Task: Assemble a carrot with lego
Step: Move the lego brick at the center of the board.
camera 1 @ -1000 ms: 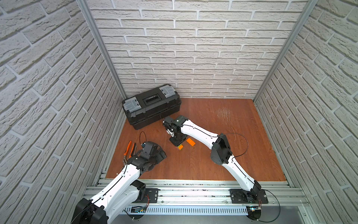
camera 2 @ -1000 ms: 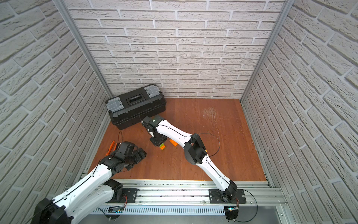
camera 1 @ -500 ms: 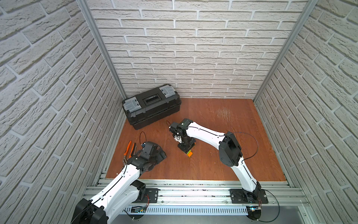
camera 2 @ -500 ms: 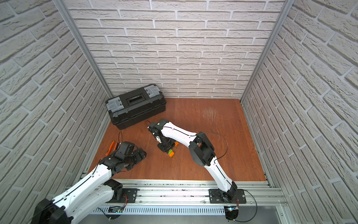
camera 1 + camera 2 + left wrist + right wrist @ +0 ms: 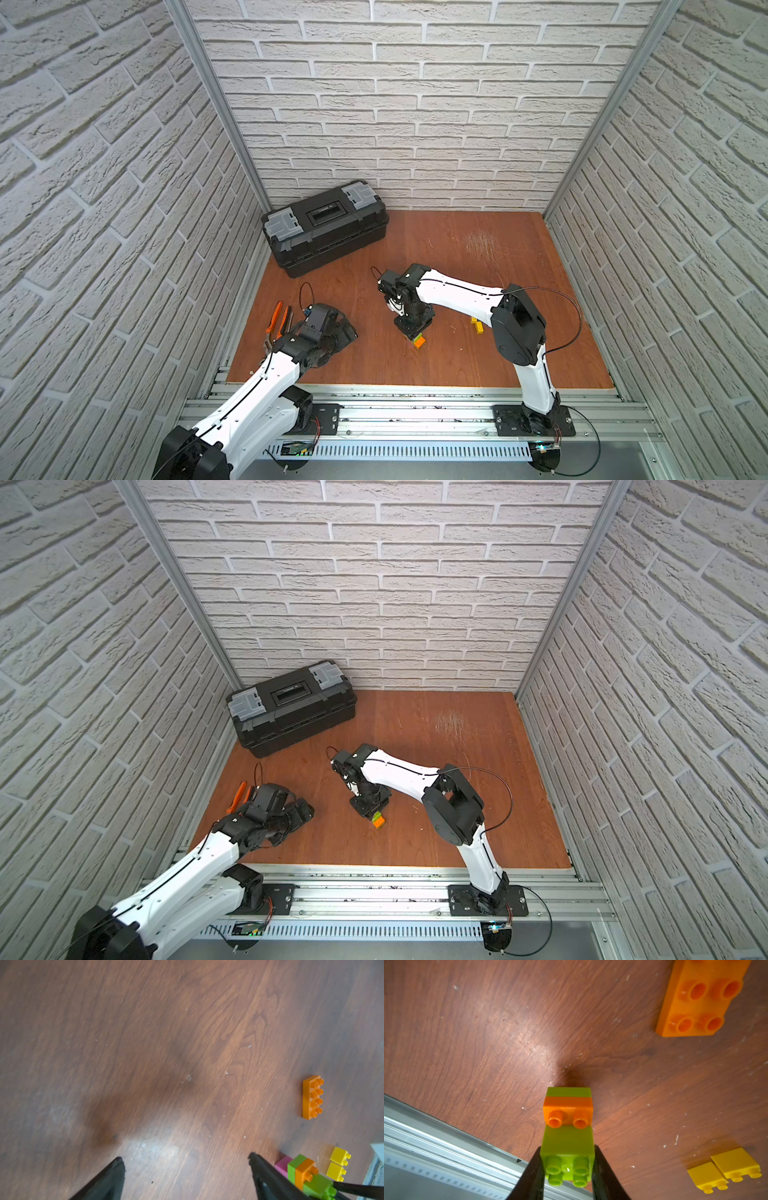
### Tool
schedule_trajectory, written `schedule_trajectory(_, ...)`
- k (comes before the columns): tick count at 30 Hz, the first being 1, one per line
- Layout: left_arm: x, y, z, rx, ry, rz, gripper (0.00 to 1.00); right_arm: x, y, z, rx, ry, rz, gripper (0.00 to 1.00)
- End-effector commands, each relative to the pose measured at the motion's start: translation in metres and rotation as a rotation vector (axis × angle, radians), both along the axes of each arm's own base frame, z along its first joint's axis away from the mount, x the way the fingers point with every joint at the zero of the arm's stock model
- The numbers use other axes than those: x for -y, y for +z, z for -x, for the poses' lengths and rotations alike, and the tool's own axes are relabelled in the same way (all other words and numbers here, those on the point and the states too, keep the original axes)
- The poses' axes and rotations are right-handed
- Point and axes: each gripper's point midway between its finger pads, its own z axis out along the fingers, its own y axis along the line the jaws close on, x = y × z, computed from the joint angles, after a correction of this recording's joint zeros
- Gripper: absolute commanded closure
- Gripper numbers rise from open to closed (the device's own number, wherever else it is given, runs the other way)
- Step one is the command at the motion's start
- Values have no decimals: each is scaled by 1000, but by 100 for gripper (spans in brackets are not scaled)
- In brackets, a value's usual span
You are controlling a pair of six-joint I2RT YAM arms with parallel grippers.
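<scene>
- Here the right gripper points down at the table. Its two fingers lie against opposite sides of the green top brick with no gap showing, so it grips the carrot by that brick.
- The carrot is a short stack: pink base on the wood, then lime-green, orange and the green top brick. In both top views it stands just under the right gripper, towards the front middle of the table.
- A loose orange brick lies flat, studs up, near the stack.
- Two yellow bricks lie just beside each other, a little apart from the carrot.
- The left gripper is spread wide over bare wood with nothing between its fingers; the carrot shows just past one fingertip.
- Orange-handled pliers lie by the left arm at the table's left edge.
- A black toolbox with grey latches sits at the back left corner; the small mark on its lid is too small to read.
</scene>
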Motion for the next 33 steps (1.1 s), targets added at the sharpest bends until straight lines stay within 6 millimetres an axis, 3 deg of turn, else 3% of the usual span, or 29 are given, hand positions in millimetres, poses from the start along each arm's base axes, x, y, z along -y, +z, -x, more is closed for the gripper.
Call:
schedule_trajectory(1, 1, 11, -3, 22, -4, -4, 2, 9, -33, 10, -57, -35, 68, 49)
schedule_trajectory(10, -2, 18, -5, 23, -14, -33, 2, -5, 37, -13, 59, -49, -37, 36)
schedule_trajectory(15, -2, 21, -7, 22, -20, -41, 2, -7, 85, -38, 164, -77, -113, 32)
schedule_trajectory(18, 0, 22, -10, 23, -25, -46, 2, -1, 99, -62, 235, -69, -108, 33)
schedule_trajectory(21, 2, 25, -13, 20, -36, -47, 2, -2, 92, -83, 269, 14, -109, 37)
schedule_trajectory(24, 4, 30, -15, 22, -51, -48, 2, -4, 73, -95, 261, 93, -102, 38)
schedule_trajectory(33, 15, 36, -17, 38, -90, -40, 2, -4, 28, -113, 218, 36, -153, 31)
